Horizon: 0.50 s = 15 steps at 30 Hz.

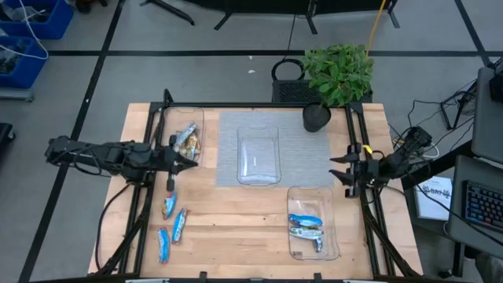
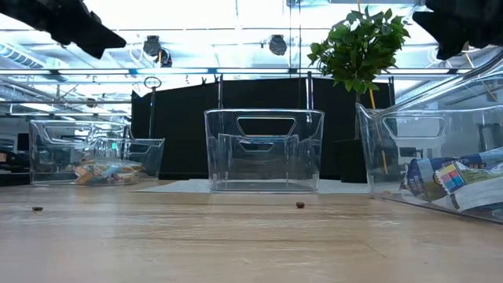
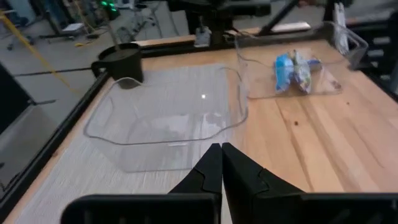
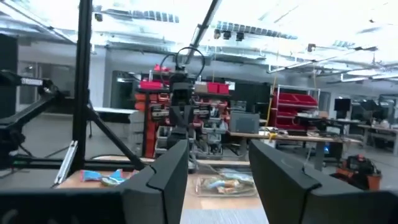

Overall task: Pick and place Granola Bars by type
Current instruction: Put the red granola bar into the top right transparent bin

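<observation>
Three blue Granola Bars [image 1: 169,206] [image 1: 180,225] [image 1: 163,246] lie flat on the wood at the near left. Tan and gold bars [image 1: 186,141] fill the clear left tray [image 1: 196,118]. Blue and silver bars [image 1: 306,226] lie in the clear right tray [image 1: 332,236]. My left gripper [image 1: 191,159] is shut and empty, raised by the left tray's right wall; its closed fingers [image 3: 221,163] point across the middle tray. My right gripper [image 1: 338,170] hangs open and empty at the table's right edge, its fingers [image 4: 171,171] tilted up toward the room.
An empty clear tray [image 1: 258,156] rests on a grey mat [image 1: 228,126] at the centre. A potted plant [image 1: 338,71] in a black pot [image 1: 317,118] stands at the far right. Black frame rails [image 1: 363,204] run along both sides. Bare wood [image 1: 236,236] lies between the trays.
</observation>
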Available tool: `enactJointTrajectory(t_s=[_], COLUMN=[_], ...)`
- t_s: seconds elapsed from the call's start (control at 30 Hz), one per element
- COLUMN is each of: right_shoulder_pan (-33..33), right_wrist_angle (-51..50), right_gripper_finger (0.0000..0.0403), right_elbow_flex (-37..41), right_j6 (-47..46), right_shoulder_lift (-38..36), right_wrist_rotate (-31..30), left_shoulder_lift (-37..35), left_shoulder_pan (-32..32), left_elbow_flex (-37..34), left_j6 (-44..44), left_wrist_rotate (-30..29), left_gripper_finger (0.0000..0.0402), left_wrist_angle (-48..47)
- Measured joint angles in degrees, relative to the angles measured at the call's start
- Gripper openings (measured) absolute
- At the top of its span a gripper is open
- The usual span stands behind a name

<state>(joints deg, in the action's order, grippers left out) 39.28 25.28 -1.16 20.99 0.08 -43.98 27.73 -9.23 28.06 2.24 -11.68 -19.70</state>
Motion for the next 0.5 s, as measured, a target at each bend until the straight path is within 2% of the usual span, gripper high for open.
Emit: enactJointTrajectory(t_s=[0.2,0.5], right_shoulder_pan=[-2.2,-12.9], right_wrist_angle=[-3.4,-9.2], right_gripper_finger=[0.0159,0.0159], right_elbow_flex=[-0.6,-0.4], right_j6=[-0.7,-8.5], right_shoulder_lift=[0.1,0.1], right_wrist_rotate=[1.4,14.3], left_shoulder_lift=[-2.8,-3.0], left_shoulder_pan=[-0.2,-0.3], left_elbow_flex=[0.0,0.0], left_j6=[-2.9,-3.8], left_wrist_rotate=[-2.1,-1.9], left_gripper_finger=[0.0025,0.0026], left_wrist_angle=[-3.0,-2.5])
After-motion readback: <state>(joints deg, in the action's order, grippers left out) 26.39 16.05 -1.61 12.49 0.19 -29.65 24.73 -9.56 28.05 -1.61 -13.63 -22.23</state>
